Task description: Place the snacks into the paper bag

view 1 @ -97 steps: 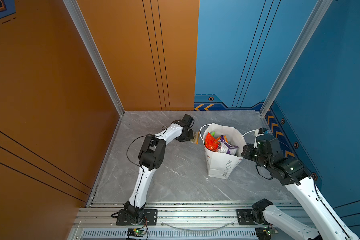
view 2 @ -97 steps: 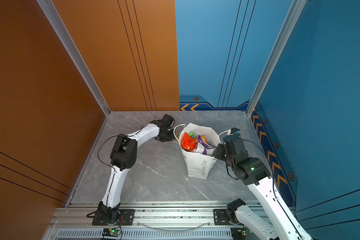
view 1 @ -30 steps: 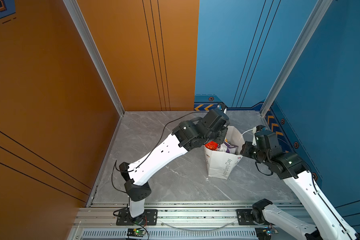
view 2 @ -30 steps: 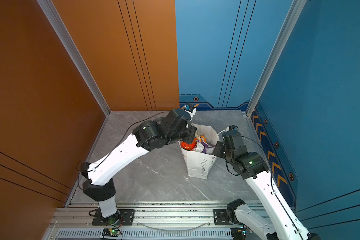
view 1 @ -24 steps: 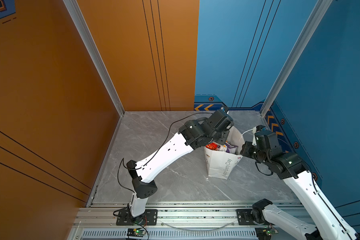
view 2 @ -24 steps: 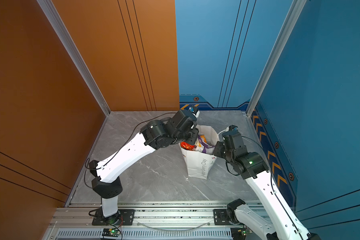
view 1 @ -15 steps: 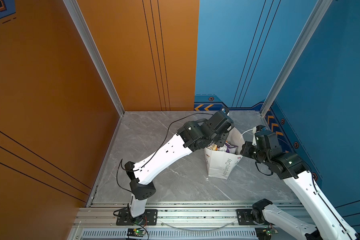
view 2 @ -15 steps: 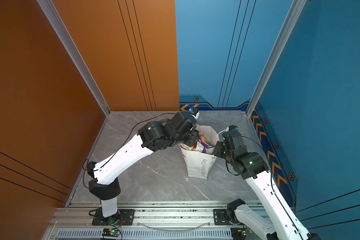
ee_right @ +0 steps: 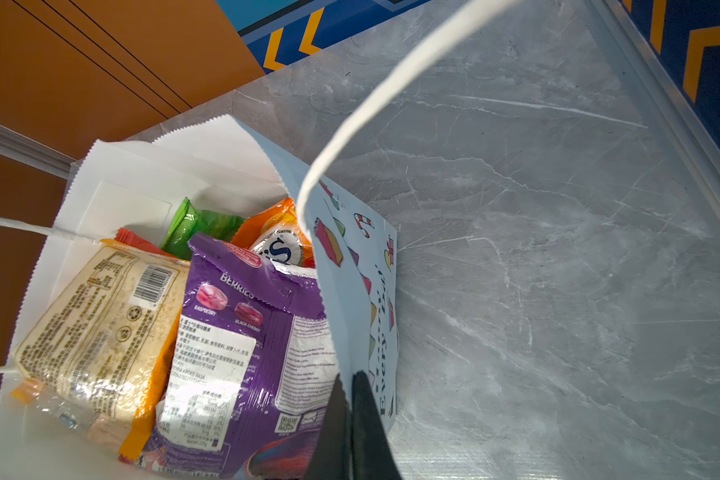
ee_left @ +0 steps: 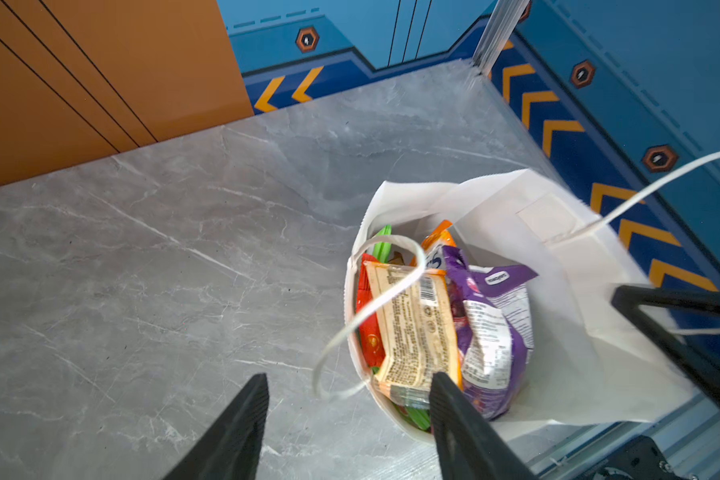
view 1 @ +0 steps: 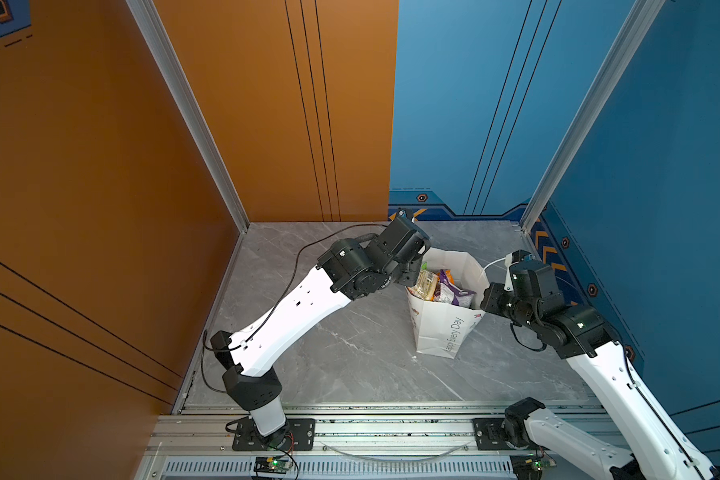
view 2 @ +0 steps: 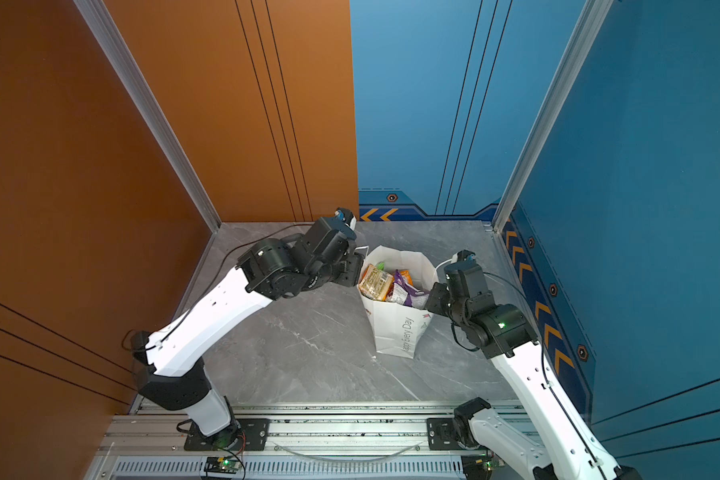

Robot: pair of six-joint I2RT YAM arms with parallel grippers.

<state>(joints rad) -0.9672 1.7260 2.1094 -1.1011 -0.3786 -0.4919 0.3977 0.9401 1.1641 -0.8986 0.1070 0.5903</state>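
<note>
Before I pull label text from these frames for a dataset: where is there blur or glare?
Right wrist view: purple packet print is sharp, the near cord handle out of focus. Left wrist view: the paper bag looks smeared along its far wall. Both top views: evenly lit, print too small to read.

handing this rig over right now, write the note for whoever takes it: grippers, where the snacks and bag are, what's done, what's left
Left gripper: open, empty, over the bag's rim.
Right gripper: shut on the wall of the paper bag.
The bag stands upright on the grey table. Inside it: tan barcode packet on top, purple packet, orange candy bag, green bag, red packet.
Done: every snack in view is in the bag.
Left: no loose snack shows on the table; probably just pull the left arm back and let go of the bag.
</note>
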